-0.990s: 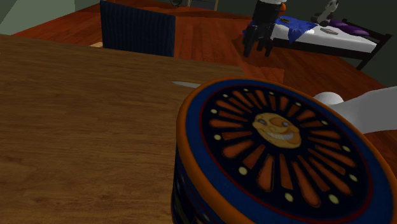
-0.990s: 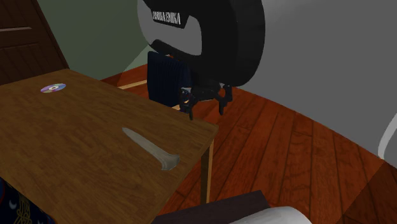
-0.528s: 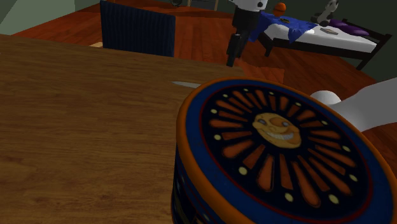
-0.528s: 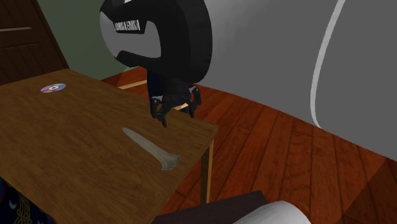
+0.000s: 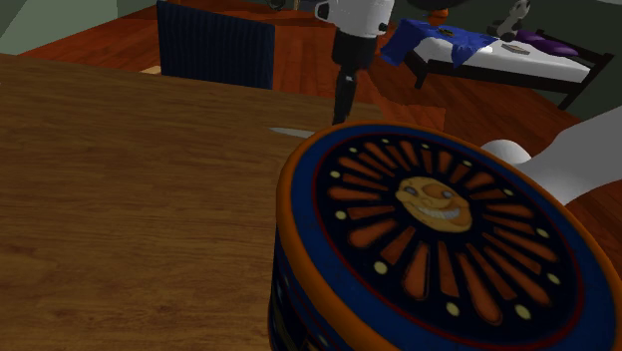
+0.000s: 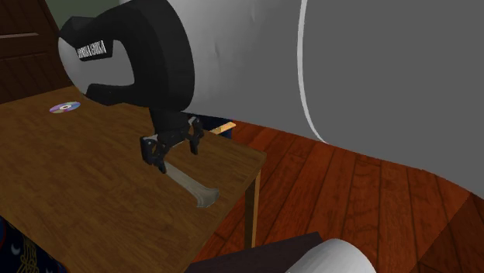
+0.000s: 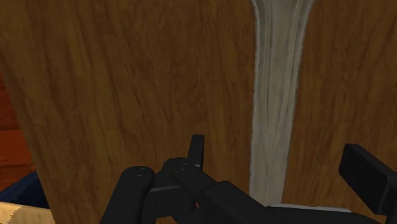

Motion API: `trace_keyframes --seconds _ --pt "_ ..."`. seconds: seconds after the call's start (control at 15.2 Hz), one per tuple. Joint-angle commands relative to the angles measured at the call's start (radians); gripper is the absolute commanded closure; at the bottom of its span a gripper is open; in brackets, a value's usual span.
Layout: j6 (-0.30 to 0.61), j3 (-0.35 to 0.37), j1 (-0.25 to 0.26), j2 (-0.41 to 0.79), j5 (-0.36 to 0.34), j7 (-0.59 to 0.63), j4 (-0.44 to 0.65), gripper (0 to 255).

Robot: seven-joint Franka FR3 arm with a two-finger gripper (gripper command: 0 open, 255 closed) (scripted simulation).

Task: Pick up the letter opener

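Letter opener (image 6: 191, 186) is lying flat on the wooden bench (image 6: 77, 178), close to the corner at the second exterior view's right. It is showing pale grey. Its wider end is pointing toward the bench's near edge and its thin end is running in under the claw (image 6: 178, 159).

Claw is hanging low over the thin end with its fingers spread. In the wrist view the letter opener (image 7: 273, 95) is passing between the two black fingers (image 7: 197, 149), and neither is touching it, so nothing is being pinched. The claw (image 7: 277, 149) is sitting roughly centred over the strip. Cannot tell whether the fingertips are touching the wood.

In the shoulder view the claw (image 5: 344, 92) is showing as one dark stick coming down from the white arm (image 5: 359, 12), just beyond a round blue-and-orange container (image 5: 439, 229) with a smiling sun face on its top. A pale sliver of the letter opener (image 5: 289, 132) is peeking out beside that container's rim, on the bench (image 5: 130, 199).

A shiny disc (image 6: 64, 107) is lying well apart from the letter opener, toward the far corner of the bench. A dark blue chair (image 5: 214, 45) is standing behind the bench. A bed (image 5: 518, 62) with a blue cloth is sitting farther back on the red-brown wooden floor (image 6: 349, 186).
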Motion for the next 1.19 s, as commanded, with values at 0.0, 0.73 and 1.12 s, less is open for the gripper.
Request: trace_keyframes --seconds 0.0,0.73,1.12 --pt "0.017 0.009 0.018 0.01 0.01 -0.02 -0.005 0" --pt "0.106 0.014 0.02 0.016 0.015 -0.025 -0.088 255" --pt "0.103 0.012 0.019 0.02 0.013 -0.027 -0.081 255"
